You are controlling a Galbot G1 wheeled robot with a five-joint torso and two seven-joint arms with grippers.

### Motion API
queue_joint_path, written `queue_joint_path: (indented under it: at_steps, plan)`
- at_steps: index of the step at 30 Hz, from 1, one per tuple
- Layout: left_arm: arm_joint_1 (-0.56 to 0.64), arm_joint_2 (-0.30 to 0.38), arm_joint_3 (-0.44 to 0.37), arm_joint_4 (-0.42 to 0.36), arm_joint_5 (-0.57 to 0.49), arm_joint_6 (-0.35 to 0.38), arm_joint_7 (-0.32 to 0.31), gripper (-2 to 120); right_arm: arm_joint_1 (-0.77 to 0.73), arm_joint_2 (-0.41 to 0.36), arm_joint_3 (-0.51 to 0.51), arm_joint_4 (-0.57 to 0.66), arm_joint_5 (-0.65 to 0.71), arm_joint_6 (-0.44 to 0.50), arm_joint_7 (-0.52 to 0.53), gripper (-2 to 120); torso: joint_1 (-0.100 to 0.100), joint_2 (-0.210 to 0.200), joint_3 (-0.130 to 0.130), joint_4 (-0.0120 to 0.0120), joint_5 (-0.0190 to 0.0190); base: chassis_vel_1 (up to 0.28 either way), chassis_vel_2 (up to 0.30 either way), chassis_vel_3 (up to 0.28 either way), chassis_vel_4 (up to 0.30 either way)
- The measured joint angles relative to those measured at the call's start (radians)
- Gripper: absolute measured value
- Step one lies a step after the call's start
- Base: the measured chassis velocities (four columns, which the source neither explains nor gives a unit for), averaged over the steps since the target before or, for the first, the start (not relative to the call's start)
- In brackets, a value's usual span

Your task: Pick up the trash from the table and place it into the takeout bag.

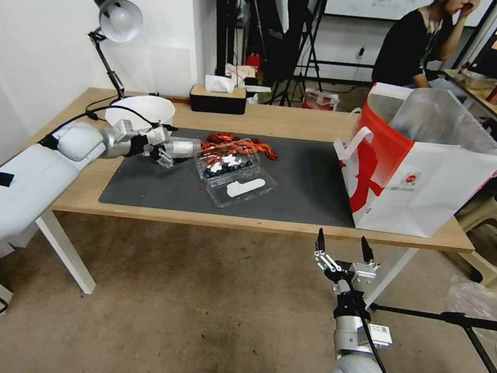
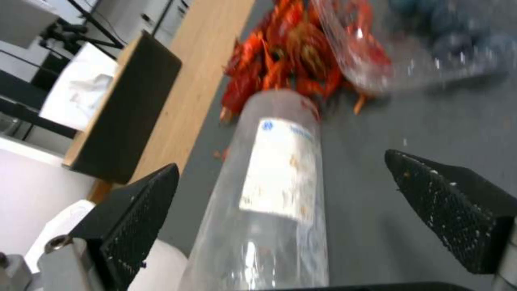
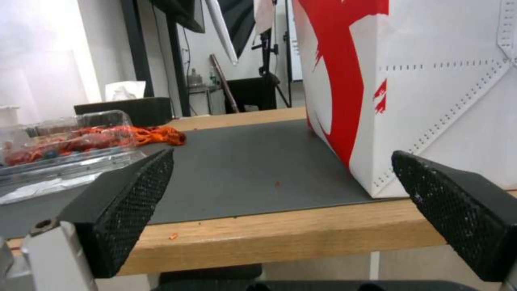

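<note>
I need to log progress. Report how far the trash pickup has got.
Done: can't confirm; the bag's inside is hidden. In hand: the left gripper, open, straddles the bottle lying on the mat, not yet gripped. Left: the clamshell, red scraps and the bowl sit on the table. The right gripper waits open below the table's front edge.

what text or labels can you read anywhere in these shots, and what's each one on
No text can be read as words.
takeout bag: small round red logo with tiny print beneath, too small to read.
bottle, between the open left gripper's fingers: white label with a blue mark, blurred.
right gripper, open below the table edge: a tag on its wrist, unreadable.
</note>
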Motion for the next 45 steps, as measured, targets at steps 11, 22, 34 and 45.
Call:
queue_joint_path:
  at_steps: [11, 22, 34, 45]
  plan:
    - [-0.030, -0.008, 0.002, 0.022, 0.078, 0.013, 0.048, 93, -0.001, 0.003, 0.000, -0.002, -0.001, 0.000, 0.000, 100, 0.000, 0.000, 0.000, 0.0000, 0.0000, 0.000, 0.000, 0.000, 0.000]
    - [-0.059, -0.012, 0.025, 0.058, 0.110, 0.027, 0.070, 93, 0.000, 0.006, -0.001, -0.003, -0.002, 0.000, 0.000, 100, 0.000, 0.000, 0.000, 0.0000, 0.0000, 0.000, 0.000, 0.000, 0.000]
    - [-0.075, -0.030, 0.038, 0.091, 0.127, 0.031, 0.091, 82, 0.001, 0.007, 0.001, -0.005, -0.003, 0.001, 0.000, 100, 0.000, 0.000, 0.000, 0.0000, 0.0003, 0.000, 0.000, 0.000, 0.000]
    - [-0.085, -0.040, 0.044, 0.115, 0.138, 0.027, 0.092, 50, -0.002, 0.008, 0.001, -0.005, -0.005, 0.002, 0.001, 100, 0.000, 0.000, 0.000, -0.0001, 0.0003, 0.000, 0.000, 0.000, 0.000]
